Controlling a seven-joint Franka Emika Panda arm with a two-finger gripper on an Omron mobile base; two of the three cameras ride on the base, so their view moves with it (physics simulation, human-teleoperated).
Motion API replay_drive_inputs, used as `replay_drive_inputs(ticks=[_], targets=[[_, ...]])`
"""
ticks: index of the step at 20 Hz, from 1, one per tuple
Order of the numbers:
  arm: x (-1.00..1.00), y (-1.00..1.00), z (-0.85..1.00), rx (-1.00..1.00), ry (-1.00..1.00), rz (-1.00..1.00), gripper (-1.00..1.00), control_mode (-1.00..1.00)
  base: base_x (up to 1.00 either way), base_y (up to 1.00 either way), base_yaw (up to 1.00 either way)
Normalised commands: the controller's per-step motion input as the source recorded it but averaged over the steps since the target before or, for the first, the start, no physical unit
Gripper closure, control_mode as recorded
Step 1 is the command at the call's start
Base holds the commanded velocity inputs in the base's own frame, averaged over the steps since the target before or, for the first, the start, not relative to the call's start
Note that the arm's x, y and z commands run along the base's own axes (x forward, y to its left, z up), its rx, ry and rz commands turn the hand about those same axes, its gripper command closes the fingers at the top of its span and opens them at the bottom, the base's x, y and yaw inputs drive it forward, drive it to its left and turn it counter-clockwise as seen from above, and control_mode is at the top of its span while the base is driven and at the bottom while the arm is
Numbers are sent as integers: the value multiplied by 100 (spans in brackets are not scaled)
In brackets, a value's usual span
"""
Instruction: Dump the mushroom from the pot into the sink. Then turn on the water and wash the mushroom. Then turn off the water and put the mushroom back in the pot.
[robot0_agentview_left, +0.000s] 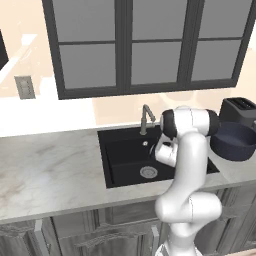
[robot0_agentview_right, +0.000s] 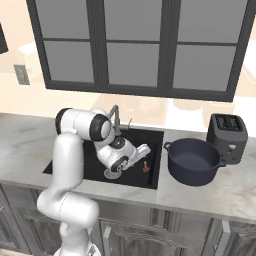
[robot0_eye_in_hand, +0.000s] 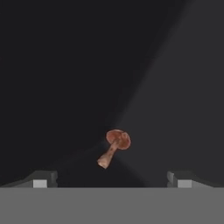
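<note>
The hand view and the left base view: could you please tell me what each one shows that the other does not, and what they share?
Hand view alone: the mushroom, reddish-brown cap on a pale stem, lying tilted ahead of the gripper, whose fingertips stand wide apart with nothing between them.

Left base view alone: the grey faucet, the round steel drain, the navy pot on the marble counter right of the basin, and the black toaster behind it.

Both: the matte-black sink, seen close in the hand view as dark walls.
</note>
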Motion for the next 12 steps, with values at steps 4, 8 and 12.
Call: replay_drive_inputs(ticks=[4, 8, 12], targets=[[39, 28, -11, 6, 0, -11, -100, -100, 0, 0, 0], [36, 7, -12, 4, 0, -11, -100, -100, 0, 0, 0], [17, 0, -12, 4, 0, -11, -100, -100, 0, 0, 0]])
